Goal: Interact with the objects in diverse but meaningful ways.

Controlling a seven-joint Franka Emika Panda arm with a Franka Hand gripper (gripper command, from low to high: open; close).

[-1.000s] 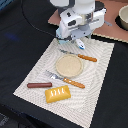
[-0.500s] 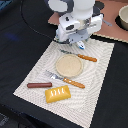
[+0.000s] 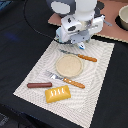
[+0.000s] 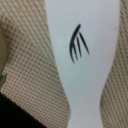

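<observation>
Barely moves the hand (image 3: 76, 45) since a second ago, keeping it low over the small white piece (image 4: 82, 65) on the placemat (image 3: 100, 75). Keeps the fingers spread, not pinching. Leaves sausage (image 3: 39, 85) and bread loaf (image 3: 58, 93) well apart from the hand, so seemingly little progress.

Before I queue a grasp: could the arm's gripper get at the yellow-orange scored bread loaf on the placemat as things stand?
Probably yes. The yellow-orange scored bread loaf lies uncovered at the woven placemat's near edge, apart from the reddish-brown sausage and orange-handled fork. The arm hangs over the mat's far edge; nothing stands between.
</observation>
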